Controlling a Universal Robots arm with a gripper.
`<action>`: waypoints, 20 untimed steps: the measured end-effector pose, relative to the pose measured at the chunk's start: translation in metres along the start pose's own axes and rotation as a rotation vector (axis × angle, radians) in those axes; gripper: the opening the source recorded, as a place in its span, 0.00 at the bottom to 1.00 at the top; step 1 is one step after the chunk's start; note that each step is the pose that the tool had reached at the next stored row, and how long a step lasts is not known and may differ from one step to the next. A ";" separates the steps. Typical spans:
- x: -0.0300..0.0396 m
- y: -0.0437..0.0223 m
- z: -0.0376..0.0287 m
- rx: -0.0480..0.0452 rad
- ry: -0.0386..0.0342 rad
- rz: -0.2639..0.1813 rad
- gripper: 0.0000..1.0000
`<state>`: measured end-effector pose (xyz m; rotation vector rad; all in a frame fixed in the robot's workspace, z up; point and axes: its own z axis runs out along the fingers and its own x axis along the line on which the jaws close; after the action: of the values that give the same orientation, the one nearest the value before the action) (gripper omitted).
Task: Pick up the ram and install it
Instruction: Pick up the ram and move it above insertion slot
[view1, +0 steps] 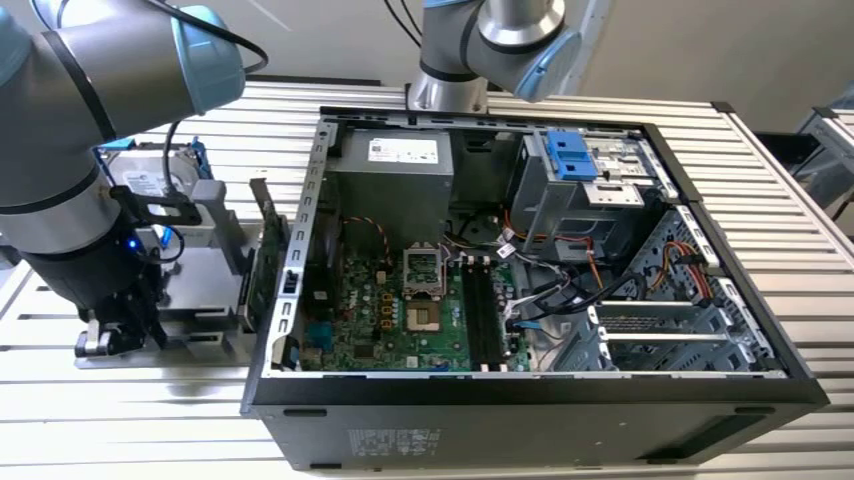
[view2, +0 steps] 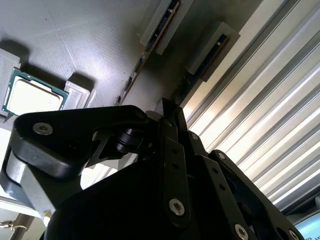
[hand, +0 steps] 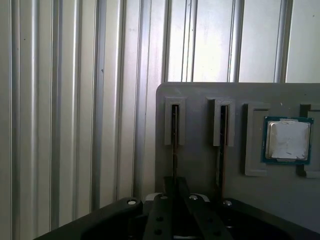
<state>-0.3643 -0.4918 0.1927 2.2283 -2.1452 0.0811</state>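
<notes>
Two thin green ram sticks stand on edge in the slots of a grey holder (hand: 200, 95). In both wrist views my gripper (hand: 173, 192) (view2: 170, 112) is down at the ram (hand: 174, 150) (view2: 202, 65) in the slot nearest the holder's edge, in line with that stick. The second stick (hand: 220, 155) (view2: 145, 55) stands beside it. In the exterior view the gripper (view1: 114, 340) hangs low over the holder (view1: 200, 300), at the exterior view's left of the open computer case (view1: 534, 390). The long black memory slots (view1: 487, 310) lie on the motherboard inside the case.
A processor chip (hand: 287, 140) (view2: 32, 95) lies in a recess of the holder. A large green card (view1: 267, 245) stands upright between holder and case. A silver drive with blue rails (view1: 154, 180) sits behind the arm. Ribbed metal table (view1: 160, 430) surrounds everything.
</notes>
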 end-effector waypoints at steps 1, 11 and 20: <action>0.0000 0.0000 0.0000 0.0000 -0.0004 0.000 0.00; 0.0000 0.0001 -0.0001 0.0003 -0.0017 0.000 0.00; 0.0001 0.0001 -0.0016 0.0000 -0.0015 0.000 0.00</action>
<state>-0.3644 -0.4917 0.1943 2.2289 -2.1462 0.0795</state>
